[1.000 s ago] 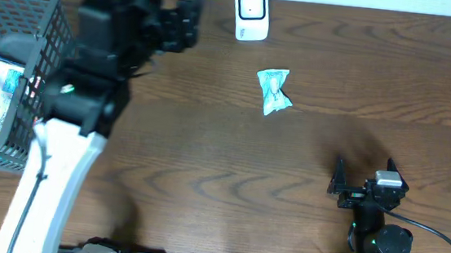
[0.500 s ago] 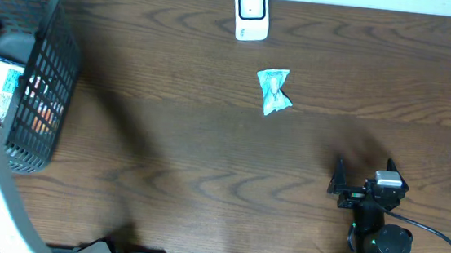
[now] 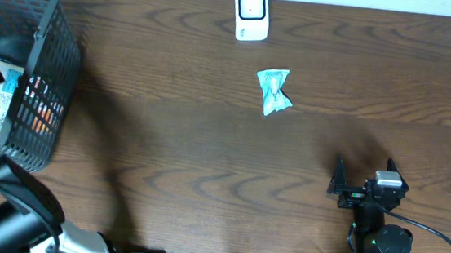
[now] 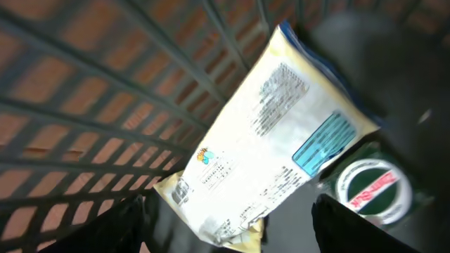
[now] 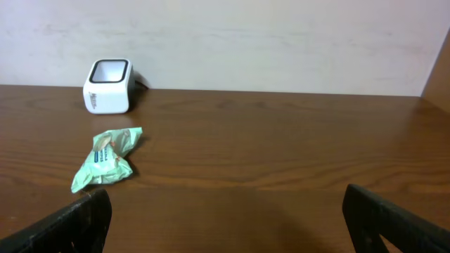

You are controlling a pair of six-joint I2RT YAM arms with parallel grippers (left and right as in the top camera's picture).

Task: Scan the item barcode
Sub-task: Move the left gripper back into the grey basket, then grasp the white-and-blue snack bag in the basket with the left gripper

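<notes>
Hovering inside the basket (image 3: 46, 70), the left gripper (image 4: 232, 221) was seen spread wide and empty, with the cream packet (image 4: 271, 137) laid just ahead of it, long axis slanted across the jaws.

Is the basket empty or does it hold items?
Not empty. The left wrist view shows a pale printed packet and a round green-and-white lid inside the mesh basket.

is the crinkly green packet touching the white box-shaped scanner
No, the crinkly green packet lies apart from the white box-shaped scanner, with a clear gap between them.
</notes>
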